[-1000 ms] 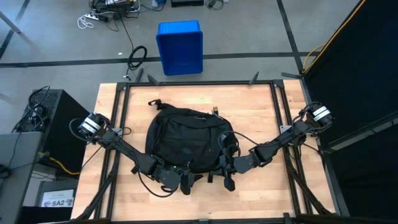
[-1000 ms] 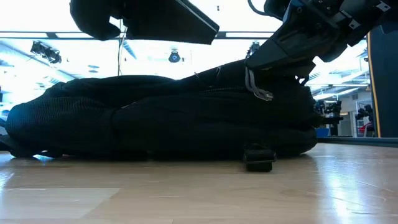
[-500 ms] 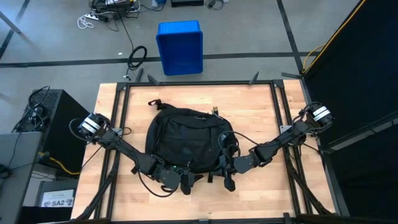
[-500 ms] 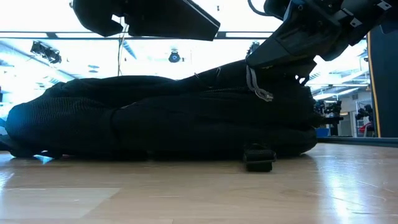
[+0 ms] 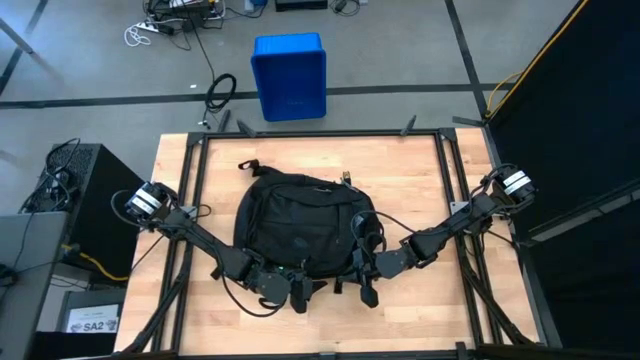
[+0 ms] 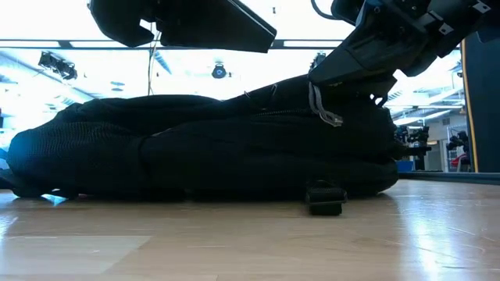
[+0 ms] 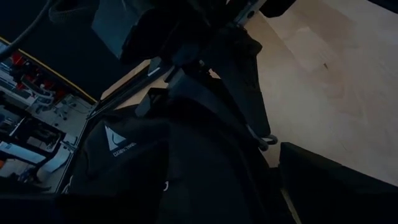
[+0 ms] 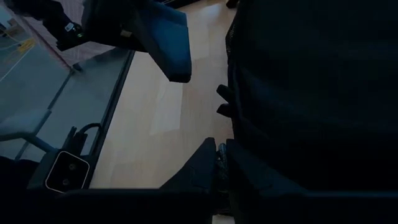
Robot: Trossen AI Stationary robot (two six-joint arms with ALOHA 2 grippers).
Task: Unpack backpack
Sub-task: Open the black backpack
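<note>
A white label (image 5: 92, 324) beside the table's (image 5: 420, 180) left near corner reads "SA2". The backpack (image 7: 155, 168) bears a pale triangular logo (image 7: 111, 136); its wording is unreadable.

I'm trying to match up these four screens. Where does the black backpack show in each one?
High view: the backpack lies mid-table, between both arms.
Low view: it fills the middle, lying on the wood.
Left wrist view: it fills the lower part, pale triangle logo showing.
Right wrist view: it covers the right side.
Shared landmark: the wooden table, seen in all four.
</note>
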